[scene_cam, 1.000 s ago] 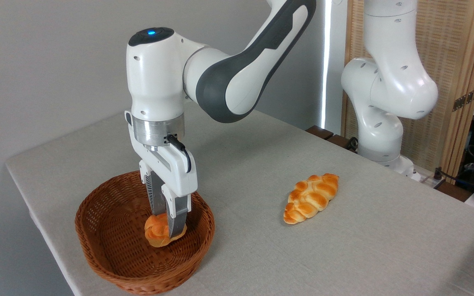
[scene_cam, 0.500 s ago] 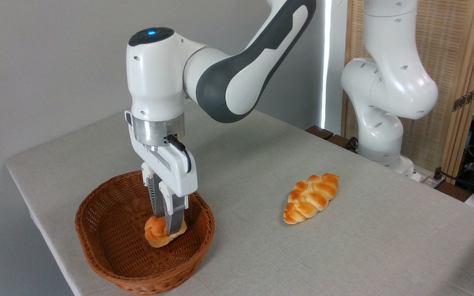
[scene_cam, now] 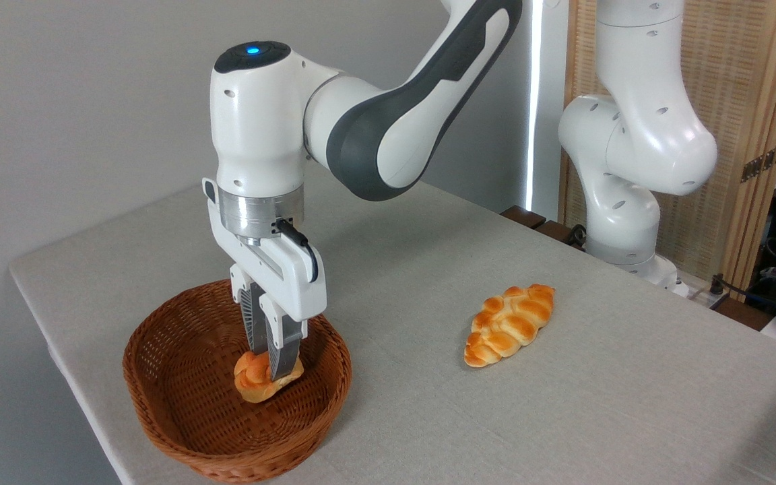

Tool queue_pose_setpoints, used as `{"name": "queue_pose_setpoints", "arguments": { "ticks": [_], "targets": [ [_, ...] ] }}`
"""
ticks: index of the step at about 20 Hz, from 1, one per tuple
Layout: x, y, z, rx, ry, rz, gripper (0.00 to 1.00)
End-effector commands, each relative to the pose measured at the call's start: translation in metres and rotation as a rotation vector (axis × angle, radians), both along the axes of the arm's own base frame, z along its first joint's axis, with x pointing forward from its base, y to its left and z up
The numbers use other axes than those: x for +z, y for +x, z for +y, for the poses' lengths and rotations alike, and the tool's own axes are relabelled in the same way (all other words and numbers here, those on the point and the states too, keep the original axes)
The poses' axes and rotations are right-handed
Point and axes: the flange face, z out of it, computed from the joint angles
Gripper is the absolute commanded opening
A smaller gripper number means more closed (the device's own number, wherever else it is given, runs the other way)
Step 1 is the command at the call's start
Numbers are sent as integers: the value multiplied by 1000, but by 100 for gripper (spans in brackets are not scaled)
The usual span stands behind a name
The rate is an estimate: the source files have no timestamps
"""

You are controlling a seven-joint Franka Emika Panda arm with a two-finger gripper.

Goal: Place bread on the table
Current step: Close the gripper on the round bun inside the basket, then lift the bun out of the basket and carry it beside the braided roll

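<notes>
Wicker basket [scene_cam: 179,404] sits at the near left of the bench [scene_cam: 563,417], close to the near left edge. Brown woven, round, shallow, with an open weave at the walls.

Contents: one piece only, the bread [scene_cam: 256,380], a small knotted bun with an orange-golden glaze. It lies inside the basket, right of centre, toward the right wall. Whether its underside touches the basket floor or is just clear of it cannot be told from this angle.

Gripper [scene_cam: 272,369] comes straight down from above into the basket, fingers [scene_cam: 283,350] vertical and drawn close together, clamped on the bun across its right half. The near finger covers part of the crust; the bun bulges out to the left of it and below.

Arm wrist stands upright over the basket's far rim, blue light lit on top of the joint.

Out on the grey cloth, well apart to the right of the basket: a longer braided loaf [scene_cam: 510,325], golden, lying flat and angled from near left to far right. Nothing touching it.
</notes>
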Motion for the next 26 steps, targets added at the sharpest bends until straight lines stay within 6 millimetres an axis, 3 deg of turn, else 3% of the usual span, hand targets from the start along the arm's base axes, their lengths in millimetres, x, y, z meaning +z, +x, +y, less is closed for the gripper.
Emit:
{"name": "queue_pose_setpoints", "arguments": {
  "ticks": [1, 7, 9, 14, 18, 19, 21, 26],
  "targets": [
    [30, -6, 4, 14, -34, -4, 39],
    [79, -17, 19, 43, -85, -7, 39],
    [98, -28, 30, 45, -90, -3, 39],
    [123, -65, 32, -40, -89, 56, 39],
    [109, -99, 29, -143, -79, 83, 40],
    [105, -106, 20, -168, -76, 91, 40],
    [96, -117, 10, -197, -72, 105, 40],
    [81, -136, 8, -250, -80, 129, 42]
  ]
}}
